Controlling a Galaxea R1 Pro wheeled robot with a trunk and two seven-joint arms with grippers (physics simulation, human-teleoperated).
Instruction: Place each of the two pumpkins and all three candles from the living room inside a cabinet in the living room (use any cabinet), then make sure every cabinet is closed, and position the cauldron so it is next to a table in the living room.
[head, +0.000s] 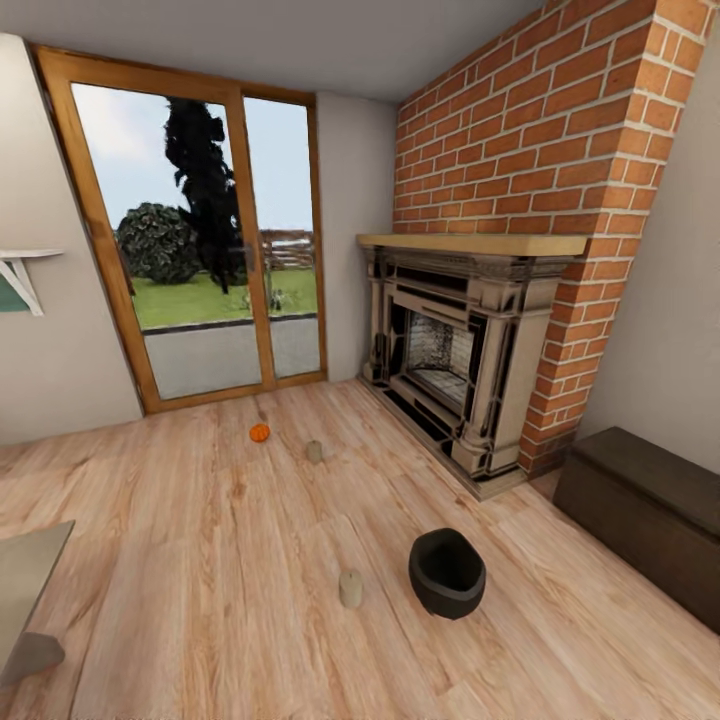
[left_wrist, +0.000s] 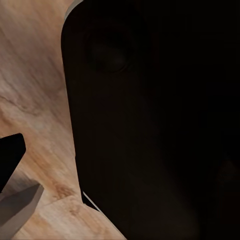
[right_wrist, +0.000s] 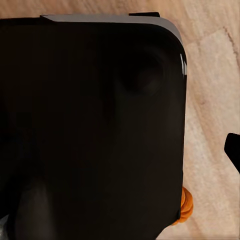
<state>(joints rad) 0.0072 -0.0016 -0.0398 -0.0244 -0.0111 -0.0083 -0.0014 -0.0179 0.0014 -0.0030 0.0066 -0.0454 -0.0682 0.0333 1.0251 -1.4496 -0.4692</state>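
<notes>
— What is seen closest to the head camera?

— Nearest, at the lower left edge, a corner of a grey-beige table (head: 25, 590) is seen. Just beyond it, on the wooden floor (head: 200, 600), a pale candle (head: 350, 588) is stood upright, with the black cauldron (head: 446, 572) near it, on the side toward the fireplace. The two are apart, not touching.

— And the other task items?

— A second candle (head: 314, 451) is placed farther off on the floor, and a small orange pumpkin (head: 259, 432) is set near it, toward the glass door (head: 200, 240). The dark-brown cabinet (head: 650, 515) is found at the right edge, beside the brick chimney (head: 560, 150) and the ornate fireplace (head: 455, 350). Its front appears shut.

— What is shown by the wrist cameras?

— Both are largely blocked by a dark rounded body. In the right wrist view an orange ribbed shape (right_wrist: 185, 206), seemingly a pumpkin, is glimpsed at that body's edge, over the floor.

— How are the grippers set?

— It cannot be told for either one; the fingers are not made out clearly.
</notes>
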